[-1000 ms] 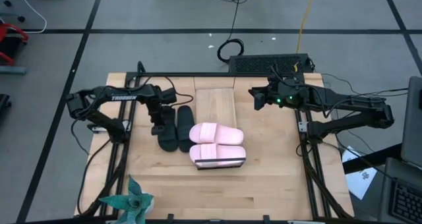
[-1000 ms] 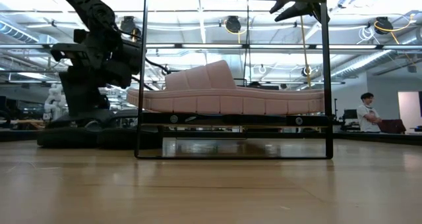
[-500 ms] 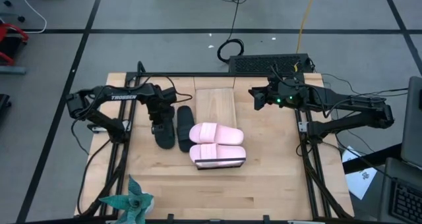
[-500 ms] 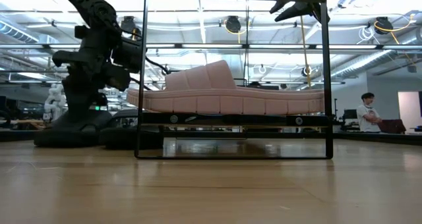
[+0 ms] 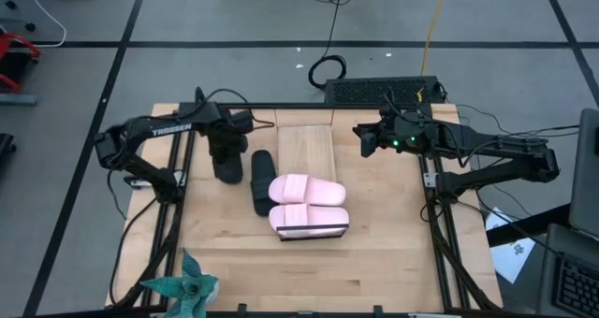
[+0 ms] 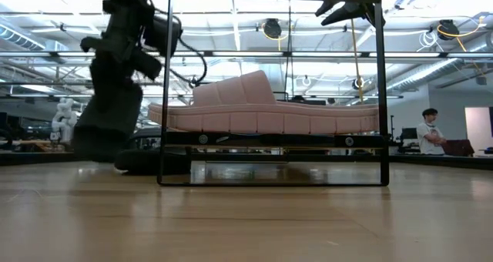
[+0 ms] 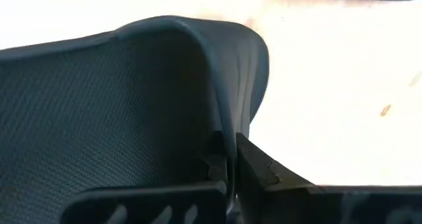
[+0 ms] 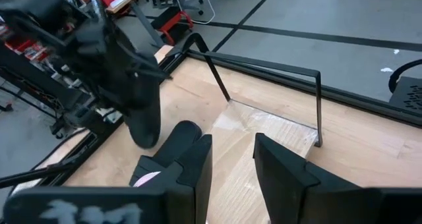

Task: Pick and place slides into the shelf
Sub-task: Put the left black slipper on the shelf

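Note:
A black slide (image 5: 225,165) hangs lifted over the table's left part, with my left gripper (image 5: 225,138) shut on it; it shows blurred in the low view (image 6: 108,115). The second black slide (image 5: 261,180) lies flat on the table beside the shelf (image 5: 307,142). Both pink slides (image 5: 307,189) (image 5: 309,215) lie side by side on the shelf's near end (image 6: 262,112). My right gripper (image 8: 232,165) hovers open above the shelf's far right corner (image 5: 363,138), holding nothing. My left gripper pinches a thin upright wall of the black slide (image 7: 231,128) between its two fingers, one on each side; it looks like the strap's edge, but I cannot tell for sure. The fingers come from above. The slide hangs below them, steeply tilted, clear of the table (image 8: 142,112).
A dark wire frame (image 6: 169,85) stands around the shelf. A black box (image 5: 384,91) sits at the table's far edge. A green spiky toy (image 5: 182,285) lies at the near left corner. A person (image 6: 427,131) stands far off in the room. Bare tabletop lies near the front edge.
My left gripper has taken hold of the left black slide, risen with it and gone toward the table's far edge. That slide has come off the table and tipped to hang below the fingers. The other black slide has stayed in place.

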You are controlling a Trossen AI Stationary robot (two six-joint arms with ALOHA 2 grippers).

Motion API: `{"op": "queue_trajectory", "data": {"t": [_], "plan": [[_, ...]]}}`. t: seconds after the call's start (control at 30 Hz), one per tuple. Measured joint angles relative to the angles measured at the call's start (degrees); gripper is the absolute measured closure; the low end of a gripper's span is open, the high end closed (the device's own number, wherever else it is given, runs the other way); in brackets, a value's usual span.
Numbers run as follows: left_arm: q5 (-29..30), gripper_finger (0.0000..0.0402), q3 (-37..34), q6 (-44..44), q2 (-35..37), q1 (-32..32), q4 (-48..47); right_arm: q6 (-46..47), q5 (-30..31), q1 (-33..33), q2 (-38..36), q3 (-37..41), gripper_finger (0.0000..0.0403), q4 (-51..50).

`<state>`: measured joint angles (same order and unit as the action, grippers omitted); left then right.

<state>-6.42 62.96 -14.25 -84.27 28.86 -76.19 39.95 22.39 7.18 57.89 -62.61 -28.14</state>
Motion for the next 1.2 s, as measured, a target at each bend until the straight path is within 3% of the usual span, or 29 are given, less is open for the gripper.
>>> {"op": "queue_trajectory", "data": {"t": [0.6, 0.87, 1.2], "plan": [[5.60, 0.0401, 18.85, -1.05, 0.02, 0.21, -9.78, -0.36, 0.00, 0.00, -0.02, 0.00, 0.0300, 0.00], [2.09, 0.0402, 33.01, -0.64, 0.04, 2.99, -10.70, -0.21, -0.40, 0.00, -0.02, 0.00, 0.0300, 3.60], [-1.14, 0.0402, 50.86, 2.99, 0.11, 4.26, -10.61, -4.06, -7.01, 0.00, 0.51, 0.00, 0.0300, 11.83]]}}
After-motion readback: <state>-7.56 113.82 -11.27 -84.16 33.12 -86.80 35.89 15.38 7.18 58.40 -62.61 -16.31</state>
